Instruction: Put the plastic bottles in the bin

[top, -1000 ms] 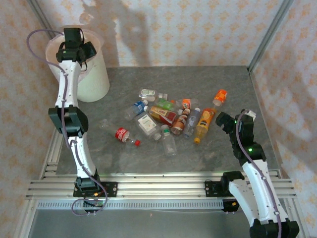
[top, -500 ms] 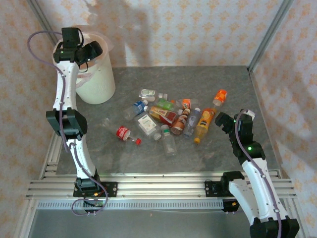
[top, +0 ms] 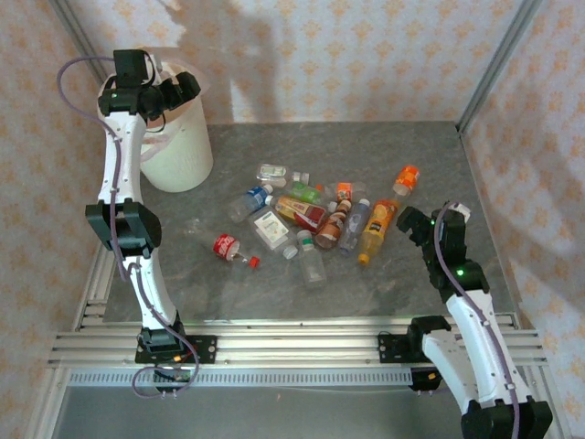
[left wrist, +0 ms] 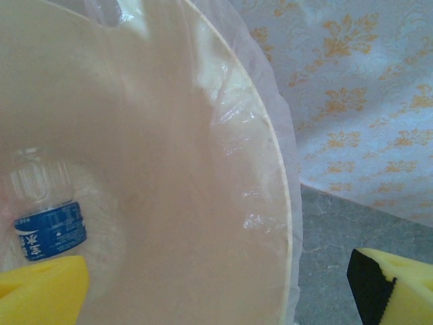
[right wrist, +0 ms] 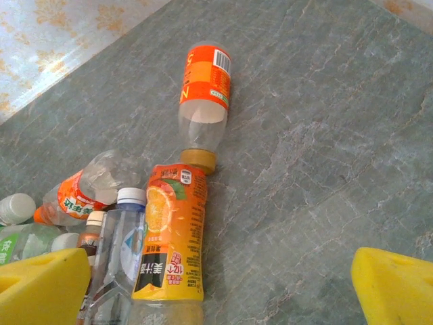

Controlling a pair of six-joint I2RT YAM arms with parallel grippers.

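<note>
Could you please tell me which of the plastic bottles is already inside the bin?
The clear bottle with the blue label, lying at the bottom of the bin; the other bottles lie on the table.

Cream bin [left wrist: 203,169] with pinkish inside, blue-labelled bottle [left wrist: 51,230], grey marbled table [right wrist: 325,135].

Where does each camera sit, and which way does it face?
Top external: above and behind the arms, facing down on table, bottles and bin; both arms show.
Left wrist: over the bin, looking in at a blue-labelled bottle; left gripper at bottom edge.
Right wrist: over the table, facing the orange-labelled bottle; right gripper at bottom edge.
Shared: bin, in top and left wrist.
</note>
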